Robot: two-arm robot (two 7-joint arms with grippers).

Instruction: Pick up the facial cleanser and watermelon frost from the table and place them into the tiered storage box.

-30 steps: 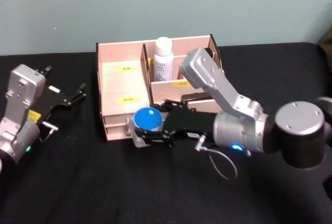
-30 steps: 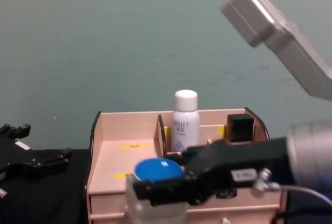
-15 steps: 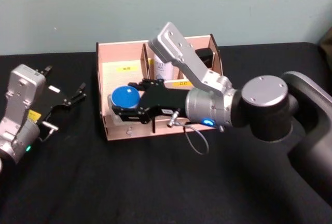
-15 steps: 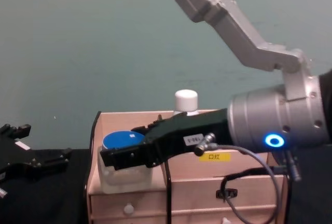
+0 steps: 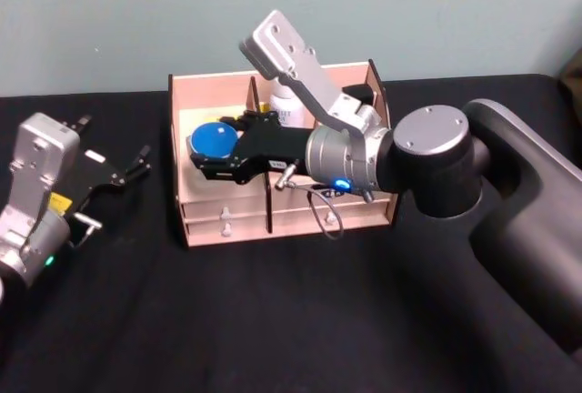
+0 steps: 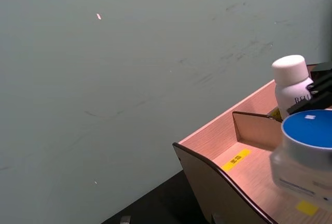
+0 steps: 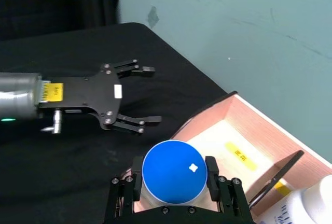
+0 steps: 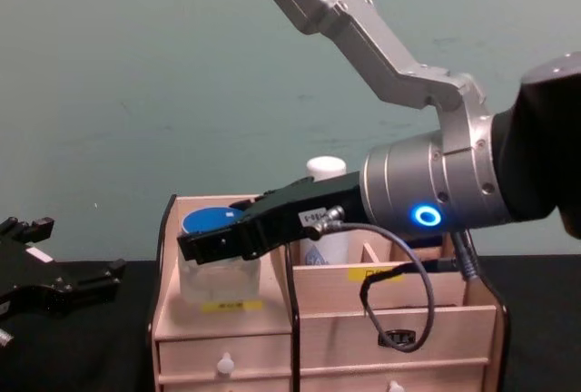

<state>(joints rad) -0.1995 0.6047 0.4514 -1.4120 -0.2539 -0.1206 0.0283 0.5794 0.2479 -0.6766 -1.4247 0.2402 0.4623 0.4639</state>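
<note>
My right gripper [image 5: 215, 149] is shut on a clear jar with a blue lid [image 5: 211, 141], its fingers on either side of the lid [image 7: 175, 172]. It holds the jar [image 8: 211, 269] upright inside the left compartment of the tiered storage box [image 5: 175, 111], low over the floor; I cannot tell if it touches. A white bottle [image 8: 325, 170] stands in the middle rear compartment, also seen from the left wrist [image 6: 291, 81]. Which of the two is the facial cleanser and which the watermelon frost, I cannot tell. My left gripper [image 5: 114, 140] rests open at the left, away from the box.
The box [image 8: 165, 229] stands on a black tablecloth [image 5: 227, 320] against a grey-green wall. It has yellow labels and small white-knobbed drawers [image 8: 221, 367] in front. A thin cable [image 8: 399, 301] loops from my right wrist before the box. The left gripper [image 7: 151, 94] lies beyond the box's left side.
My right gripper has carried the blue-lidded jar from in front of the drawers up and back into the box's left compartment. The left arm has not moved.
</note>
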